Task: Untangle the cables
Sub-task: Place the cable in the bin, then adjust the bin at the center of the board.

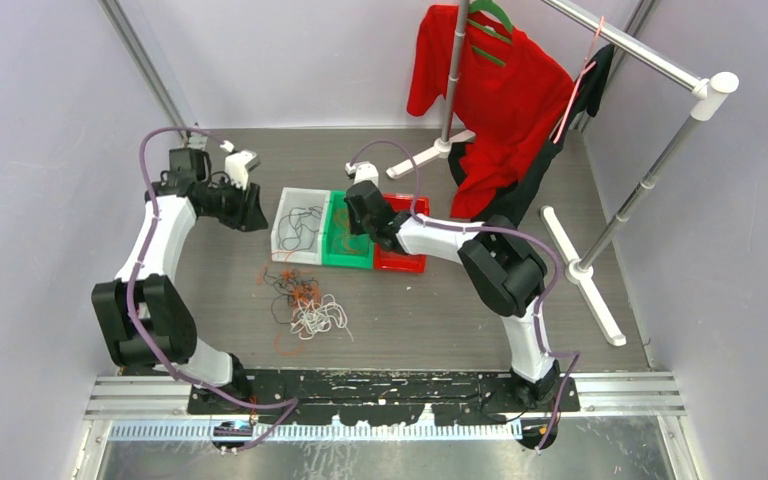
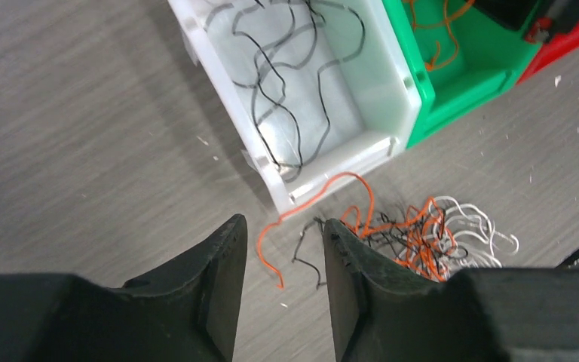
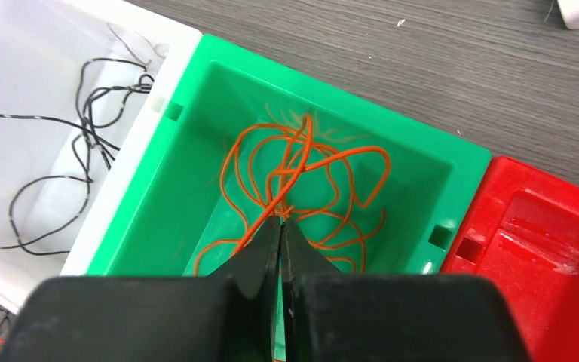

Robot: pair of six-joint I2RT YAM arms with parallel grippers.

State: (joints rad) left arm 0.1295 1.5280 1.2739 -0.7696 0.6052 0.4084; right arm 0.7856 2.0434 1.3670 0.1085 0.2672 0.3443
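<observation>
The cables (image 1: 305, 305) lie as a tangle of orange, black and white wire on the table in front of the bins, and the same bunch (image 2: 422, 234) shows in the left wrist view. My left gripper (image 2: 283, 234) hangs open above the table left of the tangle, holding nothing. It sits beside the white bin in the top view (image 1: 252, 212). My right gripper (image 3: 280, 220) is shut over the green bin (image 3: 422, 162), its tips pinching an orange cable (image 3: 290, 166) that rises from the coil inside.
The white bin (image 2: 403, 90) holds black cables (image 2: 271, 75). A red bin (image 3: 550, 226) adjoins the green one. A clothes rack (image 1: 650, 165) with a red garment (image 1: 500, 95) stands at the back right, its white feet (image 1: 585, 275) on the table.
</observation>
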